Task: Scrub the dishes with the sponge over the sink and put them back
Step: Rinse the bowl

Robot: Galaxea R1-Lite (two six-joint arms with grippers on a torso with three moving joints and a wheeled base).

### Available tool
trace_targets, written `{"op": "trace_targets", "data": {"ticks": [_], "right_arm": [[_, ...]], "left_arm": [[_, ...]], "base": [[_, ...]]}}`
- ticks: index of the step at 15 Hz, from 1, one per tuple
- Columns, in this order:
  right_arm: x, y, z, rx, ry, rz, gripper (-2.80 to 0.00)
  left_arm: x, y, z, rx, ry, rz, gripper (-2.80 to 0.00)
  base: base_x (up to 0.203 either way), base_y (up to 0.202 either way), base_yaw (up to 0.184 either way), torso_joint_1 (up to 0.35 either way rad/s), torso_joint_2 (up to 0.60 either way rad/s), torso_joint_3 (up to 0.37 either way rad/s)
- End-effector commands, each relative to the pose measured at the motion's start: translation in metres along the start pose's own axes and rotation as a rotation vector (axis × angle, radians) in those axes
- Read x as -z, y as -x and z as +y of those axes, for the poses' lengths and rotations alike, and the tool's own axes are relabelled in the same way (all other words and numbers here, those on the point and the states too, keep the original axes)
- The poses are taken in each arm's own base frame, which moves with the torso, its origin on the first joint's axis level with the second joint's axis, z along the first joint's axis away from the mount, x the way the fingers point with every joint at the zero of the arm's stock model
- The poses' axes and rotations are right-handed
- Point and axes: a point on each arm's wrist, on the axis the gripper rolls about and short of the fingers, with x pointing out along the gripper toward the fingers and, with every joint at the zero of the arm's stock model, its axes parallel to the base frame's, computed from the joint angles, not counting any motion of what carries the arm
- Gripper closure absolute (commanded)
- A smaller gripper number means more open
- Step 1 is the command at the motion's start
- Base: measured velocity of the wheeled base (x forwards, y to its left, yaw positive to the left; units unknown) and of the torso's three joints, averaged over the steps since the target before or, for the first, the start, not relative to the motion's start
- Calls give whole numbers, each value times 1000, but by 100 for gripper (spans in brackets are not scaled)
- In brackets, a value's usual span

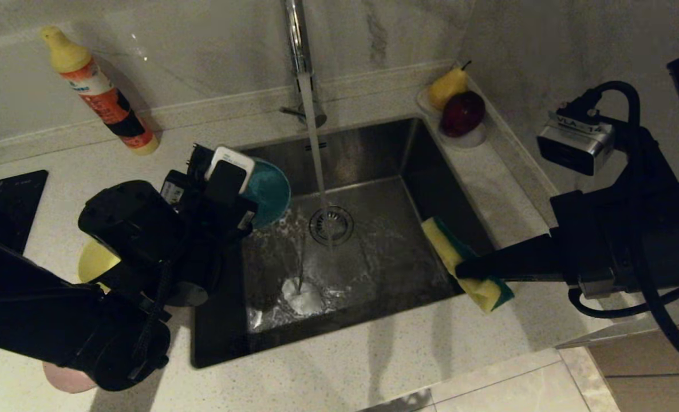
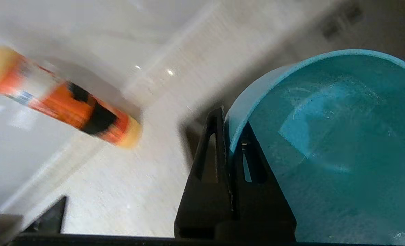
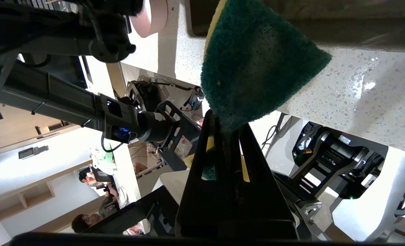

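The left tool (image 1: 242,191) is pinching the rim of the blue bowl (image 1: 271,191), one finger inside the wall and one outside, and is holding it tilted over the sink's (image 1: 374,154) left edge, left of centre in the head view. The right tool (image 1: 471,269) is clamped on the sponge (image 1: 451,252), which is hanging over the sink's right rim, at right of centre; the right wrist view shows the green face (image 3: 257,58) turned outward with the yellow foam behind it. The tap (image 1: 299,40) is running, the stream falling onto the drain (image 1: 331,224) between bowl and sponge. Bowl and sponge are well apart, so no scrubbing contact is being made yet. In my judgement the step in hand is bringing the two together over the basin. To do it well, the bowl's open side should be facing the sponge, the green face should be meeting the inner wall squarely, and both should be staying inside the sink's outline so drips are falling into it. The rim grip is narrow, so scrubbing pressure should be light and directed toward the pinched side, or the bowl may be twisting out. The yellow bowl (image 1: 96,260) and pink bowl (image 1: 67,379) are waiting on the counter (image 1: 339,366) at lower left, partly hidden by the left arm. The detergent bottle (image 1: 102,94) at upper left and the fruit dish (image 1: 460,137) at upper right are clear of the work.
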Motion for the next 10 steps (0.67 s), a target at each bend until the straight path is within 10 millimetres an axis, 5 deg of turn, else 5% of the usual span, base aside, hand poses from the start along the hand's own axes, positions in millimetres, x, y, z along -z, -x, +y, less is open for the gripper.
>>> {"op": "trace_targets", "data": {"ticks": [1, 10], "right_arm": [[0, -2, -1, 2, -6, 8, 0], [-4, -10, -2, -2, -2, 0, 0]], "left_arm": [[-10, -4, 9, -39, 20, -30, 0], [-49, -4, 52, -156, -6, -155, 0]], "base": [[0, 0, 0, 0, 0, 0], [0, 0, 0, 0, 0, 0]]}}
